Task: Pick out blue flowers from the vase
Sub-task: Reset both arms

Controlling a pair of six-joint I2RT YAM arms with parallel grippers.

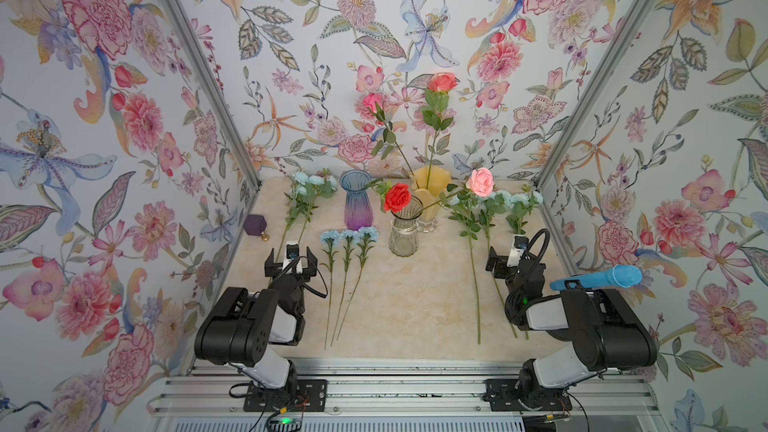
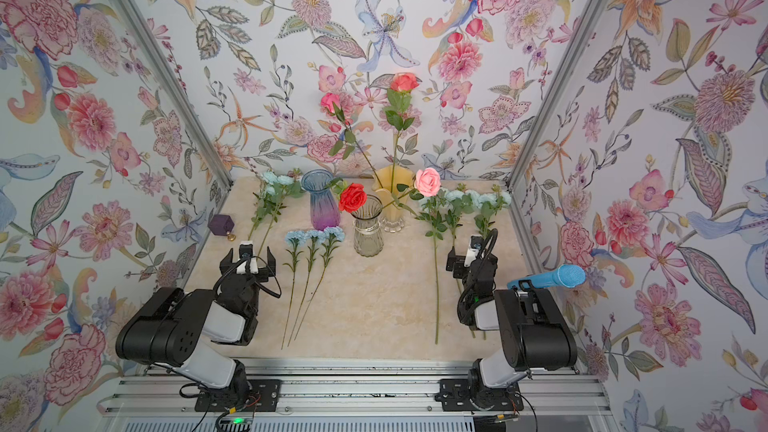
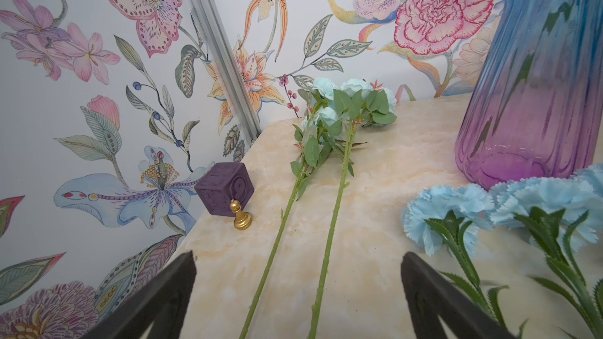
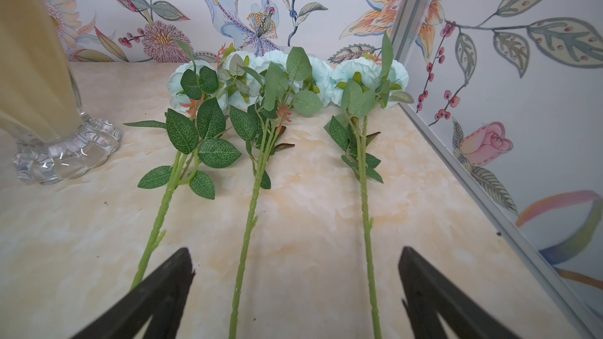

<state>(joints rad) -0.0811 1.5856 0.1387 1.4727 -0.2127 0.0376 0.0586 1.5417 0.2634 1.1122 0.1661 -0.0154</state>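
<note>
In both top views all the blue flowers [image 1: 349, 236] lie flat on the tabletop [image 1: 407, 309], none in a vase. Three single-headed ones lie side by side mid-frame, in front of the blue-and-purple vase [image 1: 356, 201] and left of the clear glass vase [image 1: 405, 234], stems running toward the bottom edge. Two leafy sprays [image 1: 309, 189] lie left of the blue-and-purple vase, and three more [image 1: 511, 201] lie right of centre. A red rose [image 1: 397, 197] sits in the clear glass vase; pink and coral roses stand in the yellow vase [image 1: 430, 184] at the back. The left gripper [image 1: 291, 261], lower left of centre, is spread wide and empty. The right gripper [image 1: 505, 263], at the right, is also open with nothing in it. A blue microphone [image 1: 602, 278] rests on the right arm near the right edge.

In the left wrist view the gripper's dark fingers [image 3: 169, 288] stand far apart, and two spray stems [image 3: 326, 239] run between them on the tabletop. A purple cube [image 3: 225, 190] sits by the wall with a gold pawn [image 3: 241, 216] just in front.

In the right wrist view the fingers [image 4: 434, 288] are equally wide and hold nothing. Three sprays lie parallel; two stems run between the fingers, and the third disappears behind one finger.
</note>
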